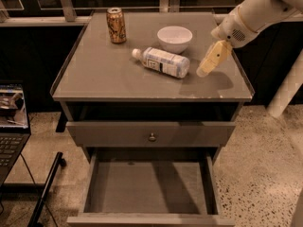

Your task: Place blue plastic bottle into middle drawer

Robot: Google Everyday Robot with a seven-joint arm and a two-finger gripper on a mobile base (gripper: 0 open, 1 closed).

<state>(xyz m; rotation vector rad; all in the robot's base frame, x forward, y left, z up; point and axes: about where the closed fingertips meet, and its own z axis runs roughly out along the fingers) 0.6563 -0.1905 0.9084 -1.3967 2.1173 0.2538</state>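
The blue plastic bottle (162, 62) lies on its side on the cabinet top (104, 77), white cap pointing left, base to the right. My gripper (204, 71) hangs from the white arm (253, 13) at the upper right, just right of the bottle's base and a short gap from it, low over the top. It holds nothing. The middle drawer (149, 187) is pulled out below at the front, and its flat grey floor is bare.
A gold-brown drink can (116, 25) stands at the back left of the top. A white bowl (174, 38) sits just behind the bottle. A shut drawer front with a round knob (152, 137) lies above the pulled-out drawer. A laptop (12, 119) is at the left edge.
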